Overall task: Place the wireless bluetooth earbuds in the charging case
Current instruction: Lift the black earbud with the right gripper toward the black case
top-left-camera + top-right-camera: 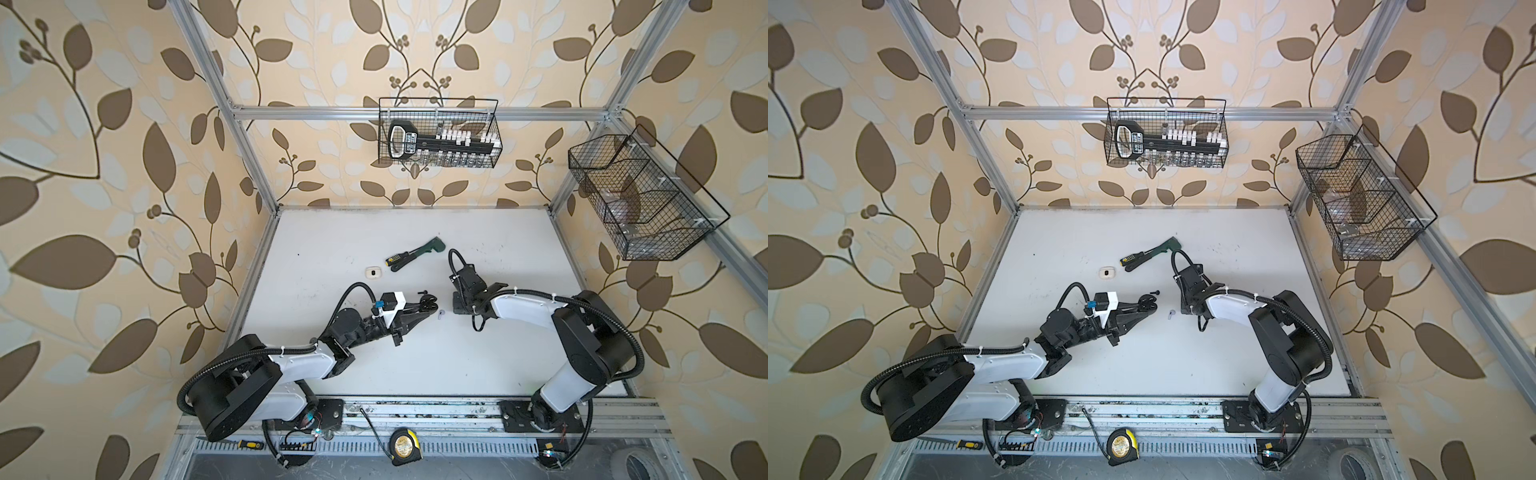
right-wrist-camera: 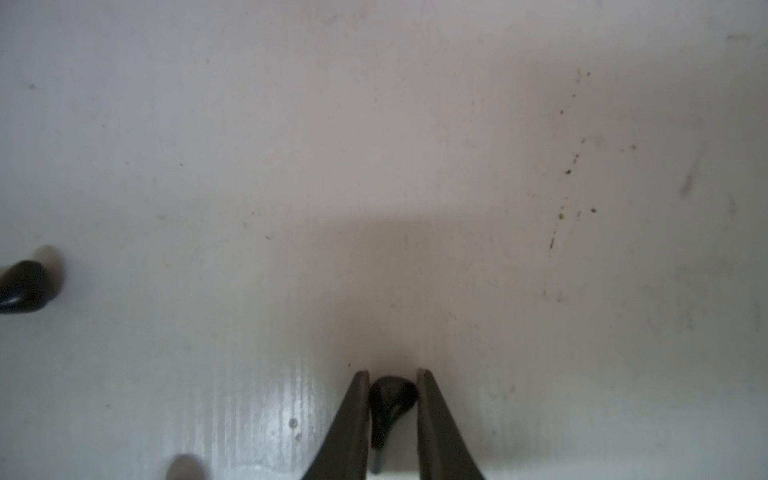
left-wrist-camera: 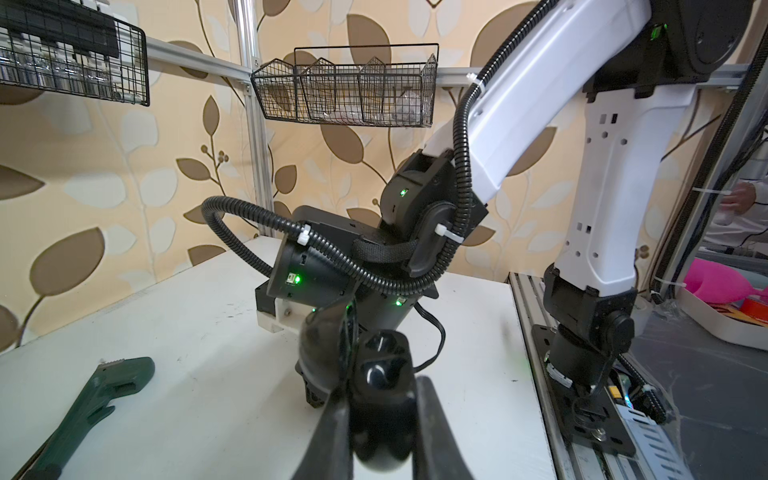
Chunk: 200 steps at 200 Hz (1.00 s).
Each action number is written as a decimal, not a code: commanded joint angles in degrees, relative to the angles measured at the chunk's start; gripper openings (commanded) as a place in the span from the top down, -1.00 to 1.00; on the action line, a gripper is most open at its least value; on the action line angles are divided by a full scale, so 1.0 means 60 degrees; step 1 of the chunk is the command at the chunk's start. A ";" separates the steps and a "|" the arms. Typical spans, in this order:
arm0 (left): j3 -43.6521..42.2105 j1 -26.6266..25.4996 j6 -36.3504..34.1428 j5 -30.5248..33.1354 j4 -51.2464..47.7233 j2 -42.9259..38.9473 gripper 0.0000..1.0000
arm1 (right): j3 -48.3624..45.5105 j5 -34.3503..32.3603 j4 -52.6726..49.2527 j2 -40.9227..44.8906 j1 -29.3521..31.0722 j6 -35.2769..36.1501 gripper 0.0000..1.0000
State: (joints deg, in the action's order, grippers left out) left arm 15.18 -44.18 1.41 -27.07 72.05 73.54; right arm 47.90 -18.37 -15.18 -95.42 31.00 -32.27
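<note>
Black earbud (image 2: 390,405): glossy plastic with a rounded bulb and a thin stem. It lies between the right gripper's fingers, on the table near its middle, at 3 o'clock from the black case.
Its long axis: runs along the fingers, bulb at the fingertips, stem pointing back toward the wrist.
Right gripper (image 2: 392,374): part open around the black earbud, with one matte dark finger on each side of the bulb. It points down at the table.
Black case (image 1: 428,301): smooth, shiny, rounded shell with the lid standing open, near the table's middle.
Left gripper (image 3: 382,399): clamped on the black case, one finger on each side.
Lilac earbud (image 1: 440,314): pale and tiny, lying on the table between the two grippers at 5 o'clock from the black case. Its long axis runs roughly 12 to 6.
Loose black earbud (image 1: 424,292): on the table just at 12 o'clock from the black case, too small to tell which way it points.
Cream case (image 1: 374,272): flat rounded rectangle with a dark spot in its middle, at 10 o'clock from the black case and well apart from it.
Wrench (image 1: 417,254): dark green metal, lying from 8 to 2 with its head toward 2.
Screwdriver (image 1: 394,259): ribbed black-and-yellow handle, just beside the wrench's handle end.
Table (image 1: 324,249): white, smooth, lightly scuffed and specked.
</note>
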 commanded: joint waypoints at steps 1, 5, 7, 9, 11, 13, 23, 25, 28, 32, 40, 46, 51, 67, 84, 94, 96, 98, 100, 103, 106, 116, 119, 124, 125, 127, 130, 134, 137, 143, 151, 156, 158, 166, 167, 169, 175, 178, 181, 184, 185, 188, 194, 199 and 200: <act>0.0109 0.0025 -0.0235 -0.0263 0.0441 -0.0201 1.00 | -0.0216 0.0088 -0.0463 -0.0126 -0.0042 0.0018 0.62; 0.0113 0.0025 -0.0235 -0.0257 0.0440 -0.0202 1.00 | -0.0228 0.0088 -0.0448 -0.0123 -0.0046 0.0008 0.63; 0.0119 0.0025 -0.0235 -0.0258 0.0442 -0.0201 1.00 | -0.0222 0.0088 -0.0445 -0.0115 -0.0045 0.0015 0.63; 0.0121 0.0025 -0.0235 -0.0262 0.0442 -0.0201 1.00 | -0.0220 0.0088 -0.0444 -0.0103 -0.0042 0.0006 0.64; 0.0121 0.0025 -0.0235 -0.0263 0.0432 -0.0201 1.00 | -0.0220 0.0088 -0.0444 -0.0107 -0.0048 0.0003 0.64; 0.0121 0.0025 -0.0231 -0.0264 0.0425 -0.0208 1.00 | -0.0227 0.0088 -0.0444 -0.0097 -0.0050 -0.0001 0.64; 0.0133 0.0025 -0.0220 -0.0268 0.0428 -0.0191 1.00 | -0.0238 0.0088 -0.0441 -0.0068 -0.0043 -0.0021 0.65; 0.0135 0.0025 -0.0228 -0.0265 0.0428 -0.0198 1.00 | -0.0235 0.0088 -0.0432 -0.0065 -0.0052 -0.0022 0.65; 0.0136 0.0025 -0.0212 -0.0264 0.0428 -0.0175 1.00 | -0.0234 0.0081 -0.0440 -0.0033 -0.0042 -0.0019 0.65; 0.0136 0.0025 -0.0206 -0.0264 0.0421 -0.0176 1.00 | -0.0248 0.0074 -0.0436 -0.0024 -0.0040 -0.0032 0.65; 0.0148 0.0025 -0.0179 -0.0249 0.0411 -0.0143 1.00 | -0.0272 0.0048 -0.0429 0.0034 -0.0052 -0.0055 0.66; 0.0164 0.0025 -0.0137 -0.0242 0.0413 -0.0079 1.00 | -0.0291 0.0030 -0.0408 0.0086 -0.0041 -0.0078 0.66; 0.0174 0.0025 -0.0113 -0.0235 0.0438 -0.0030 1.00 | -0.0314 0.0002 -0.0387 0.0136 -0.0040 -0.0096 0.66; 0.0131 0.0025 0.0008 -0.0091 0.0700 0.0186 1.00 | -0.0402 -0.0043 -0.0343 0.0310 -0.0038 -0.0180 0.67; -0.0028 0.0025 0.0177 0.0249 0.1391 0.0518 1.00 | -0.0504 -0.0082 -0.0297 0.0615 0.0039 -0.0283 0.67; -0.0067 0.0025 0.0261 0.0514 0.1569 0.0689 1.00 | -0.0540 -0.0186 -0.0330 0.0845 0.0117 -0.0340 0.67; -0.0061 0.0025 0.0281 0.0553 0.1534 0.0707 1.00 | -0.0541 -0.0222 -0.0338 0.0914 0.0142 -0.0354 0.67; -0.0063 0.0025 0.0297 0.0592 0.1510 0.0718 1.00 | -0.0564 -0.0260 -0.0348 0.0975 0.0155 -0.0361 0.67; -0.0068 0.0025 0.0315 0.0620 0.1508 0.0747 1.00 | -0.0577 -0.0310 -0.0343 0.1023 0.0170 -0.0378 0.67; -0.0069 0.0025 0.0341 0.0685 0.1522 0.0771 1.00 | -0.0585 -0.0361 -0.0340 0.1119 0.0213 -0.0391 0.67; -0.0076 0.0025 0.0357 0.0704 0.1579 0.0831 1.00 | -0.0593 -0.0422 -0.0345 0.1201 0.0235 -0.0404 0.67; 0.0007 0.0025 0.0415 0.0615 0.1585 0.0971 1.00 | -0.0600 -0.0560 -0.0443 0.1503 0.0306 -0.0473 0.67; 0.0025 0.0025 0.0439 0.0573 0.1585 0.1004 1.00 | -0.0600 -0.0604 -0.0486 0.1604 0.0333 -0.0498 0.67; 0.0062 0.0025 0.0478 0.0501 0.1585 0.1053 1.00 | -0.0600 -0.0663 -0.0539 0.1756 0.0340 -0.0546 0.67; 0.0070 0.0025 0.0480 0.0478 0.1585 0.1063 1.00 | -0.0600 -0.0668 -0.0557 0.1791 0.0348 -0.0557 0.67; 0.0094 0.0025 0.0500 0.0453 0.1585 0.1079 1.00 | -0.0600 -0.0672 -0.0589 0.1868 0.0353 -0.0584 0.67; 0.0109 0.0025 0.0518 0.0423 0.1585 0.1098 1.00 | -0.0602 -0.0672 -0.0656 0.1955 0.0362 -0.0631 0.67; 0.0138 0.0025 0.0526 0.0375 0.1593 0.1116 1.00 | -0.0597 -0.0642 -0.0722 0.2098 0.0365 -0.0690 0.67; 0.0138 0.0025 0.0540 0.0367 0.1594 0.1125 1.00 | -0.0600 -0.0620 -0.0772 0.2235 0.0364 -0.0741 0.67; 0.0135 0.0025 0.0536 0.0364 0.1593 0.1132 1.00 | -0.0615 -0.0568 -0.0854 0.2501 0.0391 -0.0810 0.67; 0.0123 0.0025 0.0529 0.0410 0.1587 0.1121 1.00 | -0.0635 -0.0586 -0.0985 0.2846 0.0475 -0.0902 0.66; 0.0109 0.0025 0.0516 0.0458 0.1593 0.1111 1.00 | -0.0630 -0.0640 -0.1071 0.3116 0.0529 -0.0987 0.66; 0.0107 0.0025 0.0509 0.0477 0.1587 0.1105 1.00 | -0.0630 -0.0647 -0.1102 0.3207 0.0571 -0.1025 0.65; 0.0092 0.0025 0.0498 0.0540 0.1593 0.1103 1.00 | -0.0644 -0.0710 -0.1193 0.3580 0.0719 -0.1132 0.64; 0.0085 0.0025 0.0498 0.0548 0.1597 0.1103 1.00 | -0.0644 -0.0721 -0.1199 0.3633 0.0742 -0.1136 0.64; 0.0072 0.0025 0.0497 0.0562 0.1592 0.1099 1.00 | -0.0648 -0.0729 -0.1222 0.3709 0.0785 -0.1161 0.64; 0.0077 0.0025 0.0497 0.0571 0.1595 0.1089 1.00 | -0.0633 -0.0759 -0.1292 0.3950 0.0914 -0.1281 0.64; 0.0077 0.0025 0.0483 0.0564 0.1597 0.1088 1.00 | -0.0632 -0.0785 -0.1337 0.4069 0.0973 -0.1341 0.64; 0.0077 0.0025 0.0488 0.0557 0.1587 0.1090 1.00 | -0.0621 -0.0790 -0.1372 0.4164 0.1040 -0.1412 0.64; 0.0076 0.0025 0.0483 0.0559 0.1589 0.1078 1.00 | -0.0616 -0.0791 -0.1384 0.4279 0.1096 -0.1472 0.64; 0.0069 0.0025 0.0483 0.0558 0.1587 0.1076 1.00 | -0.0623 -0.0791 -0.1382 0.4312 0.1107 -0.1489 0.64; 0.0076 0.0025 0.0483 0.0553 0.1593 0.1074 1.00 | -0.0622 -0.0811 -0.1405 0.4416 0.1196 -0.1561 0.64; 0.0074 0.0025 0.0469 0.0544 0.1589 0.1059 1.00 | -0.0621 -0.0845 -0.1424 0.4605 0.1344 -0.1718 0.64; 0.0049 0.0025 0.0482 0.0535 0.1595 0.1041 1.00 | -0.0623 -0.0881 -0.1439 0.4756 0.1483 -0.1841 0.64; 0.0049 0.0025 0.0483 0.0531 0.1590 0.1036 1.00 | -0.0619 -0.0895 -0.1440 0.4792 0.1505 -0.1864 0.64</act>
State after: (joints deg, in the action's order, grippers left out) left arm 15.09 -44.18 3.70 -24.27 76.60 80.38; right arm 44.51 -21.67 -21.02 -70.30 37.30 -38.72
